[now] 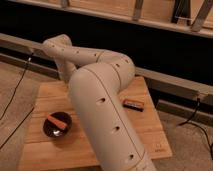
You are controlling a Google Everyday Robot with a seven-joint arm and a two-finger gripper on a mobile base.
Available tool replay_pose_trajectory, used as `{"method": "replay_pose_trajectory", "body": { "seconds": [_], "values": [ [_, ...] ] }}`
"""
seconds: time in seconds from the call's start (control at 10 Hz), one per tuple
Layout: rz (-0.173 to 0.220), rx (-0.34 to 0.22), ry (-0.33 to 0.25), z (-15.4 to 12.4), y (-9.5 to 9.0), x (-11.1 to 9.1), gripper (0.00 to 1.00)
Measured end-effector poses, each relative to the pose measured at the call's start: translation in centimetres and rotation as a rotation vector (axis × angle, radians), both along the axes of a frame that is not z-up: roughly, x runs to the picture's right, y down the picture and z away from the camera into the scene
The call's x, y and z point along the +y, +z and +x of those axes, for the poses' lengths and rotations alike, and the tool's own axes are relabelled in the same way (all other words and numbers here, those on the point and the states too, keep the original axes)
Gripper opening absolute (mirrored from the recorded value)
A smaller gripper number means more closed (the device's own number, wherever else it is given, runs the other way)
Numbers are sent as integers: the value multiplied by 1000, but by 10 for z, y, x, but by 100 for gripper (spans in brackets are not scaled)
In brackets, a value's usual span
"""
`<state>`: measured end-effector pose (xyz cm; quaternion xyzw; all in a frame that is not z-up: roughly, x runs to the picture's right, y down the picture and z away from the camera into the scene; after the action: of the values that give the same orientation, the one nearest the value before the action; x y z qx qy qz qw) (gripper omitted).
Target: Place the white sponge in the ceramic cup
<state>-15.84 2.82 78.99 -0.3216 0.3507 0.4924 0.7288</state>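
My arm [102, 100] rises from the bottom edge, folds at the elbow and reaches back to the left, covering the middle of the wooden table [50, 95]. Its wrist link [64, 67] points down behind the thick arm segment. The gripper is at the end of that link, hidden behind the arm near the table's back middle. The white sponge and the ceramic cup do not show; they are hidden or out of view.
A dark round bowl [48, 130] with an orange piece [57, 121] across it sits at the table's front left. A dark brown-orange bar [133, 104] lies at the right. Cables [15, 95] run on the floor at left and right. A dark wall base stands behind.
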Motion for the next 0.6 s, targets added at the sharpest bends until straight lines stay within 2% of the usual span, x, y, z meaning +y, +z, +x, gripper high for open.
{"method": "replay_pose_trajectory", "body": {
  "seconds": [0.3, 0.6],
  "values": [
    [-32, 16, -23, 7, 1, 21, 0],
    [-45, 20, -29, 6, 3, 29, 0]
  ]
}}
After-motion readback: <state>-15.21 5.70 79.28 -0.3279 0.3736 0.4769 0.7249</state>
